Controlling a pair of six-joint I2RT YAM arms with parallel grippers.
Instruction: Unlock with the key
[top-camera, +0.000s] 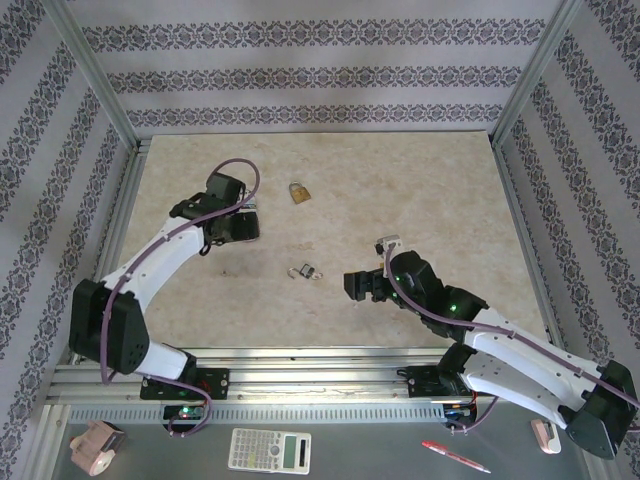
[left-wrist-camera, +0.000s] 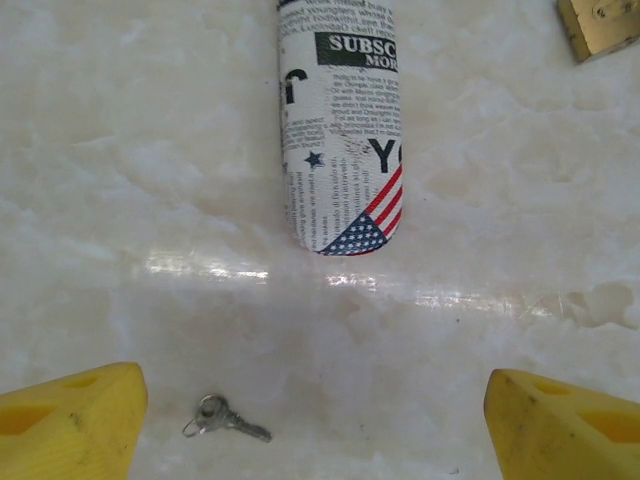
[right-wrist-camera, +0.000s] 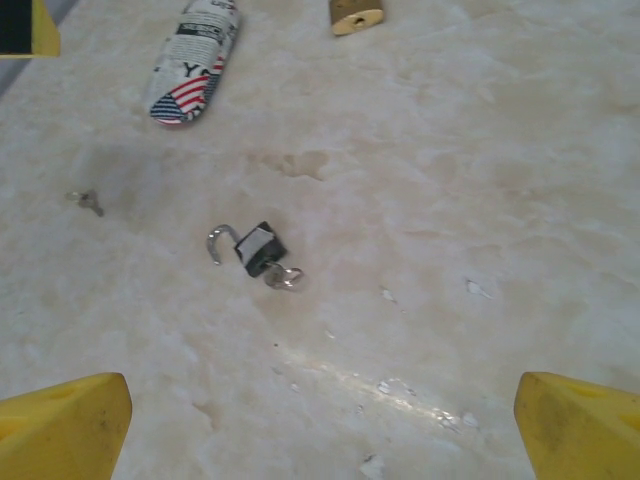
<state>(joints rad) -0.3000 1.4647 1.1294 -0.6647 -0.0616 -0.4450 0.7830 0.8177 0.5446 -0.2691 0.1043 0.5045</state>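
A small dark-grey padlock (right-wrist-camera: 256, 248) lies on the pale table with its shackle swung open. A tiny pale key (right-wrist-camera: 283, 277) sticks out of its bottom end. In the top view this padlock (top-camera: 306, 271) rests just left of my right gripper (top-camera: 358, 285). My right gripper (right-wrist-camera: 320, 430) is open, well short of the padlock, with nothing between its yellow fingers (right-wrist-camera: 62, 425). A second loose key (left-wrist-camera: 225, 418) lies flat near the left finger of my open left gripper (left-wrist-camera: 315, 430). That loose key (right-wrist-camera: 90, 202) also shows in the right wrist view.
A newspaper-print case (left-wrist-camera: 340, 120) with a flag end lies ahead of my left gripper. A brass padlock (top-camera: 300, 192) sits at the back middle of the table. Metal frame posts and patterned walls ring the table (top-camera: 450, 200). A calculator (top-camera: 269, 450) and a pen (top-camera: 455, 456) lie below the rail.
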